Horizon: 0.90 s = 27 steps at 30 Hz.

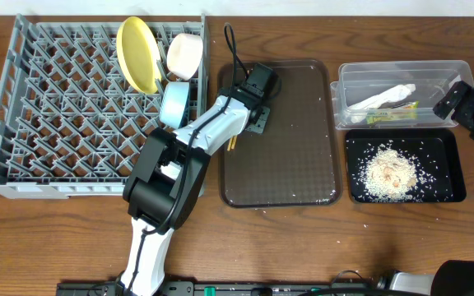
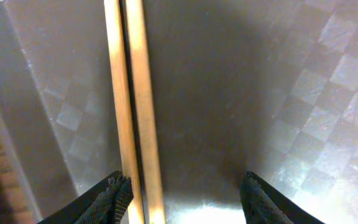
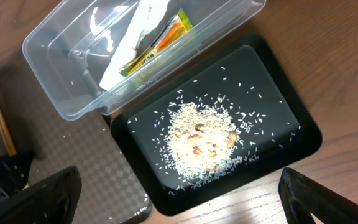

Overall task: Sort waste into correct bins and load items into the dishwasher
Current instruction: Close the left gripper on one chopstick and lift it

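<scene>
The wooden chopsticks [image 2: 132, 93] lie side by side on the dark brown tray [image 1: 295, 156]; only their tip [image 1: 231, 145] shows in the overhead view. My left gripper [image 2: 185, 199] hangs low over them, open, with the pair just inside its left finger [image 2: 114, 199]. The grey dishwasher rack [image 1: 48, 107] holds a yellow plate [image 1: 138, 53], a white bowl [image 1: 184, 54] and a light blue bowl [image 1: 174, 103]. The clear tub [image 1: 401, 74] contains the tissue [image 3: 129, 50] and the wrapper [image 3: 160, 40]. Rice crumbs [image 3: 201, 140] lie in the black tray [image 3: 291, 118]. My right gripper [image 3: 179, 205] is open above it, holding nothing.
My left arm [image 1: 167, 181] stretches from the front edge across the rack's corner to the brown tray. A few stray rice grains [image 1: 290, 196] dot the brown tray and the wooden table [image 1: 385, 238]. The right arm [image 1: 467, 103] sits at the tub's right end.
</scene>
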Each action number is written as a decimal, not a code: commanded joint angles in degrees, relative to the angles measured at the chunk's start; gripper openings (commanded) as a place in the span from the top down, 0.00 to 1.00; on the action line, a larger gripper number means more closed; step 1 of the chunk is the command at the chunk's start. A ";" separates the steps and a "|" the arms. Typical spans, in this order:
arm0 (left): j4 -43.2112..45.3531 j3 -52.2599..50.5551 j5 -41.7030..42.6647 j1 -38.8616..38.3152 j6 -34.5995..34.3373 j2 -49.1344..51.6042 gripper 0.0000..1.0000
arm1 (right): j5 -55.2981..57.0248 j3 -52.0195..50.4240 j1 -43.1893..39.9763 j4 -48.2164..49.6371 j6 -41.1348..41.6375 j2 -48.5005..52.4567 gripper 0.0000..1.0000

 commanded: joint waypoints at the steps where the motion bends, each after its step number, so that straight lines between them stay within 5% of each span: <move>1: -0.92 -0.13 -2.36 0.02 1.01 -2.51 0.40 | 0.31 0.63 -0.17 -0.04 0.50 -1.01 0.01; 27: -0.66 -0.44 4.20 -0.07 4.87 -0.85 0.40 | 0.31 0.63 -0.17 -0.04 0.50 -1.01 0.01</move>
